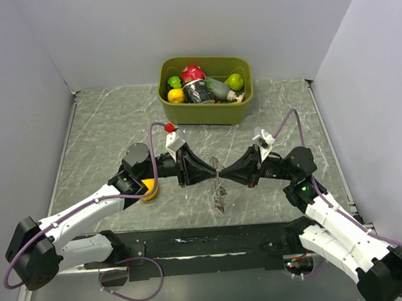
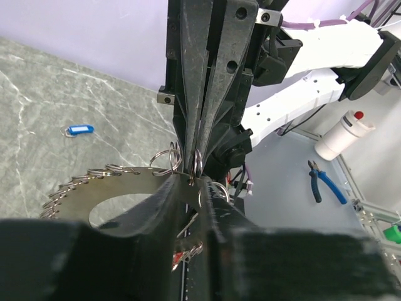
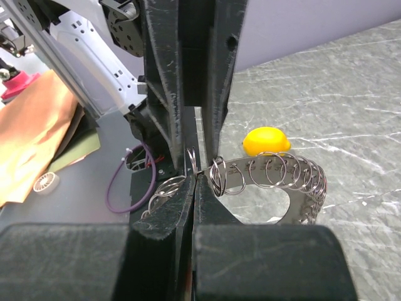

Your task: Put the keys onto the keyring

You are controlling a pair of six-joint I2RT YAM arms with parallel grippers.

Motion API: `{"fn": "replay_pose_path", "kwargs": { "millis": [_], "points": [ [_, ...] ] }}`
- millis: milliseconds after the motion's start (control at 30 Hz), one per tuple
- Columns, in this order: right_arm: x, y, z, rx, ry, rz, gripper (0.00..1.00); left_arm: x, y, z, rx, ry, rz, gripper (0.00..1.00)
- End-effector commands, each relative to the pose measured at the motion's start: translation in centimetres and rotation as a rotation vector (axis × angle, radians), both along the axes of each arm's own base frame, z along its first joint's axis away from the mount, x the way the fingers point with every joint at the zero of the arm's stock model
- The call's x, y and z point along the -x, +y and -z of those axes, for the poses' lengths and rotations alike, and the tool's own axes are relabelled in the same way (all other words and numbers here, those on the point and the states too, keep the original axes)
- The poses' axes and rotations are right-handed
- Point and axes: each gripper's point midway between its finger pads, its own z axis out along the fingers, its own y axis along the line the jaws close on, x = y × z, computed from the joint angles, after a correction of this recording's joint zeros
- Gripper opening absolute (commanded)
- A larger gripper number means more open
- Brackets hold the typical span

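Note:
The keyring [image 1: 220,190] hangs edge-on between my two grippers above the table's middle. It is a flat grey plate with a wide hole and many small split rings along its rim, seen in the left wrist view [image 2: 125,185] and the right wrist view [image 3: 285,188]. My left gripper [image 1: 212,170] [image 2: 195,182] is closing on its rim. My right gripper [image 1: 223,171] [image 3: 196,179] is shut on the same rim from the other side, tip to tip. A blue-headed key [image 2: 78,130] lies on the table. A red key head [image 2: 175,259] dangles below the ring.
A yellow lemon [image 1: 149,191] [image 3: 266,141] lies beside the left arm. A green bin [image 1: 243,110] of fruit and a cup stands at the back. Off the table are blue-handled pliers [image 2: 326,182], a white bottle [image 2: 344,135] and a tape roll [image 3: 45,182].

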Motion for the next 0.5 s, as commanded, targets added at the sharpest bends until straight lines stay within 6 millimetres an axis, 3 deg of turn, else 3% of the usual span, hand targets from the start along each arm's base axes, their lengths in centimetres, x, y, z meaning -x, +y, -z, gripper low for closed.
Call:
{"fn": "replay_pose_path", "kwargs": {
  "millis": [0, 133, 267, 467],
  "points": [
    [0.3, 0.0, -2.3, -0.061, -0.087, -0.002, 0.00, 0.2, -0.1, -3.0, 0.077, -0.068, 0.012, 0.24],
    [0.3, 0.0, -2.2, -0.068, -0.078, -0.006, 0.00, 0.2, -0.1, -3.3, 0.091, -0.071, 0.017, 0.21],
    [0.2, 0.0, -2.2, -0.074, -0.076, -0.001, 0.00, 0.3, -0.2, -3.6, 0.097, -0.076, 0.021, 0.07],
    [0.2, 0.1, -2.1, -0.086, -0.071, -0.003, 0.00, 0.6, 0.1, -4.3, 0.131, -0.090, 0.020, 0.01]
  ]
}}
